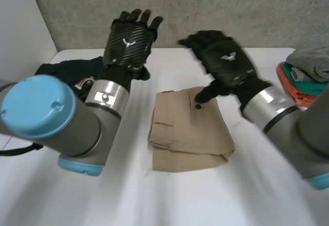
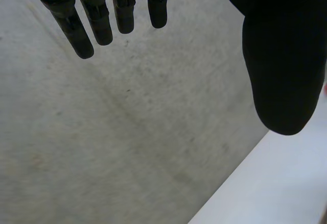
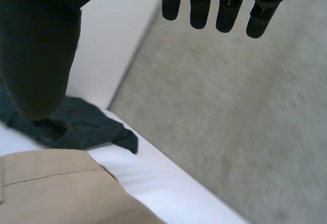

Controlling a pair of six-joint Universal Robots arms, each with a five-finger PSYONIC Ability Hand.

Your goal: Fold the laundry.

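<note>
Head view, 12 o'clock at the table's far edge. Folded tan trousers (image 1: 190, 133) lie at the centre of the white table (image 1: 154, 205), with a dark button (image 1: 198, 106) on their far part. A dark garment (image 1: 69, 69) lies crumpled at 10 o'clock of them, well apart. A stack of clothes (image 1: 306, 71) in grey, teal and orange sits at 2 o'clock, by the table's edge. The left hand (image 1: 128, 43) is raised at 11 o'clock of the trousers, apart from them. In the left wrist view its fingers (image 2: 76, 30) are straight, the thumb held away, empty against the grey wall (image 2: 127, 132). The right hand (image 1: 226, 61) is at 1 o'clock, over the trousers' far edge, its fingers (image 3: 196, 4) straight and spread, holding nothing. Its thumb points down beside the button; whether it touches the cloth cannot be told
</note>
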